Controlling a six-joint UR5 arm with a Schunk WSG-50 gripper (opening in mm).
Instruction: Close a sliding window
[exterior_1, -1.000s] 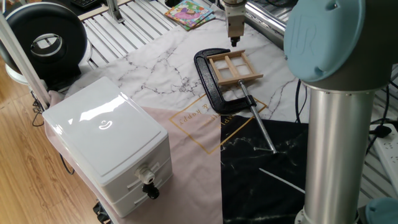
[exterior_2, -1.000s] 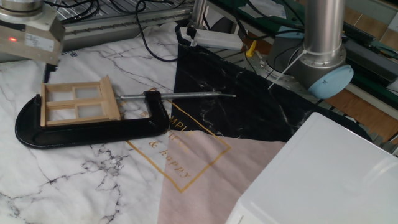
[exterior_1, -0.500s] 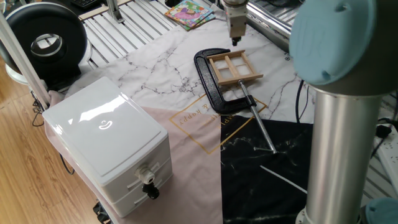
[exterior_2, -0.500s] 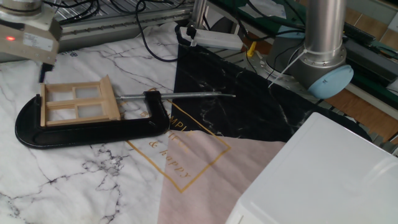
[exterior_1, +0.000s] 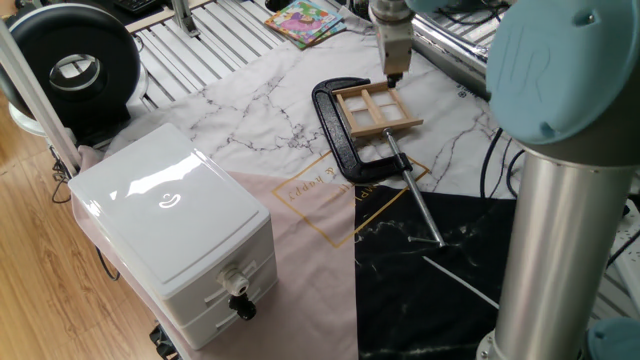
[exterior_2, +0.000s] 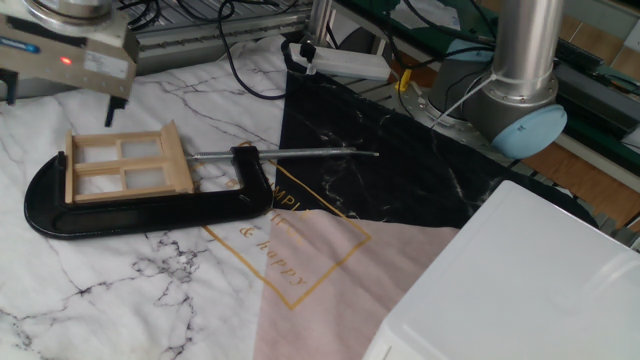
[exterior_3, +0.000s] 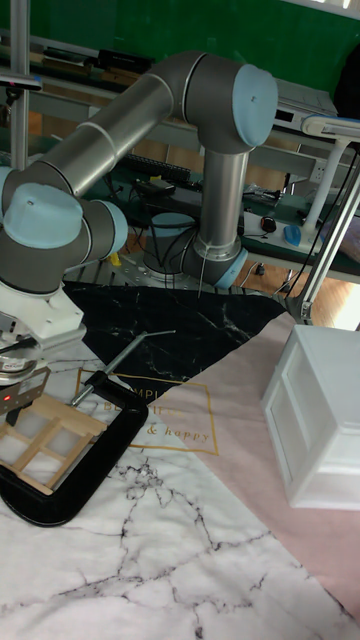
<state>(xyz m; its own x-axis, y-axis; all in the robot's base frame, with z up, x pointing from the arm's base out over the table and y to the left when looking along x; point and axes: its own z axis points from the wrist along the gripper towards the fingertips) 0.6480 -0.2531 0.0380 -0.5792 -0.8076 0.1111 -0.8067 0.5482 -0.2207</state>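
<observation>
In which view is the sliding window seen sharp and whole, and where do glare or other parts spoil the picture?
The other fixed view shows the sliding window sharp and whole in the black C-clamp. One fixed view has soft glare on the white box, and the arm fills its right side. In the tall fixed view the window is cut off at the left edge.

The UR5 arm (exterior_3: 130, 115) has silver-grey metal tubes with pale blue caps on its joints; one cap bears a raised UR logo. Its grey wrist housing (exterior_2: 75, 55) shows a small red light.
</observation>
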